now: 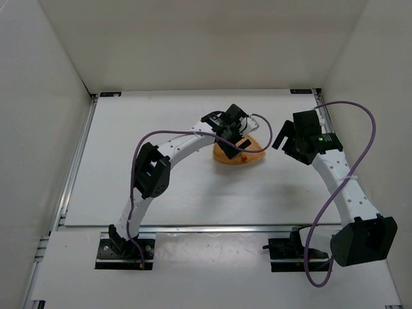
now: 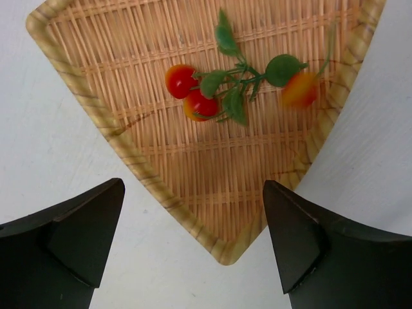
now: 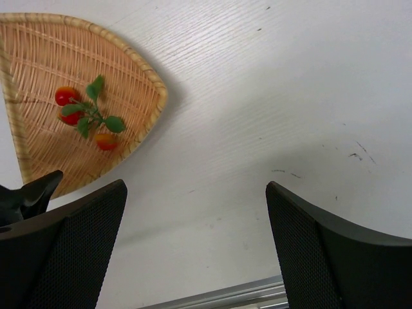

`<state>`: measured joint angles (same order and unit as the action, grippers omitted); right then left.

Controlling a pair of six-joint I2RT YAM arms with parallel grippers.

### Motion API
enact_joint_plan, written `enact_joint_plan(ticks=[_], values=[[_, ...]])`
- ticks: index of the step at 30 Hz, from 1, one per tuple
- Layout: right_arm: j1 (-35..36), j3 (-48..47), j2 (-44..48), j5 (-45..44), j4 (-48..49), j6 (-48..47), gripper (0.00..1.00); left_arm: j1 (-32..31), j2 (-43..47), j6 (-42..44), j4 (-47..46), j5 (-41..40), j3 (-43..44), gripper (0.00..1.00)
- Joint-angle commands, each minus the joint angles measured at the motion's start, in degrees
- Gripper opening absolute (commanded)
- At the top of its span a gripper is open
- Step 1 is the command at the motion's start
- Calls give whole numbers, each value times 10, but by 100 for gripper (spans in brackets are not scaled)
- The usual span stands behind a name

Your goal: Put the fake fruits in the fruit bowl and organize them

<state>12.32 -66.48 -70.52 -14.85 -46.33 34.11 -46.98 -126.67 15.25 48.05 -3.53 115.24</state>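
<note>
At the centre of the counter (image 1: pixel 161 193) sits the fruit bowl (image 1: pixel 239 156), a fan-shaped wicker basket. The fake fruits (image 2: pixel 212 93) lie inside it as one sprig of red berries, stems and green leaves, toward the wide end. One orange-red berry rests close to the right rim and shows blurred in the left wrist view, so we cannot tell its exact seat.

The left arm (image 1: pixel 174 145) reaches over the bowl. The left jaws stand wide apart and hold nothing, above the bowl's pointed corner. The right arm (image 1: pixel 341 183) is just right of the bowl. The right jaws are likewise wide and empty, over bare counter, with the bowl at the far left of their view.

We judge the placing largely done, with only arranging left.

Hazards noted:
- The bowl looks light and nothing pins it; a jaw coming down on the rim could shove or tip it and spill the sprig.
- The stems are thin; a pinch on one berry would likely drag the whole cluster, perhaps over the rim beside the outlying berry.
- The two arms stand near each other; both entering the bowl together risks a clash.
- The left arm's purple cable (image 1: pixel 267 132) loops near the bowl and could snag it.
</note>
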Motion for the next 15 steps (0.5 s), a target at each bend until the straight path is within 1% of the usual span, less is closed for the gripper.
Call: enact_joint_plan(ticks=[1,2,5,6,7,9,10,11,13,14,15], values=[[-12,13,30,-19,7,3,93,8,35,-3,-2,-5,45,100],[-12,19,41,-19,7,3,93,8,42,-13,-2,-15,50,100],[-18,26,63,-25,2,3,93,8,101,-13,-2,-54,50,100],[-18,33,69,-25,2,3,94,14,118,-13,-2,-66,42,100],[-23,42,74,-25,2,3,94,35,148,-7,-2,-80,28,100],[-28,50,81,-25,-3,3,95,64,177,-7,-2,-95,4,100],[-34,50,86,-25,-9,3,95,99,205,-7,-2,-113,-11,100],[-34,58,86,-25,-15,3,95,119,220,-7,-2,-121,-50,100],[-34,68,93,-25,-20,3,97,165,251,-21,-2,-121,-95,100],[-40,78,106,-25,-20,3,97,215,283,-34,-2,-121,-145,100],[-41,88,111,-25,-20,8,97,241,301,-39,-2,-116,-171,100]])
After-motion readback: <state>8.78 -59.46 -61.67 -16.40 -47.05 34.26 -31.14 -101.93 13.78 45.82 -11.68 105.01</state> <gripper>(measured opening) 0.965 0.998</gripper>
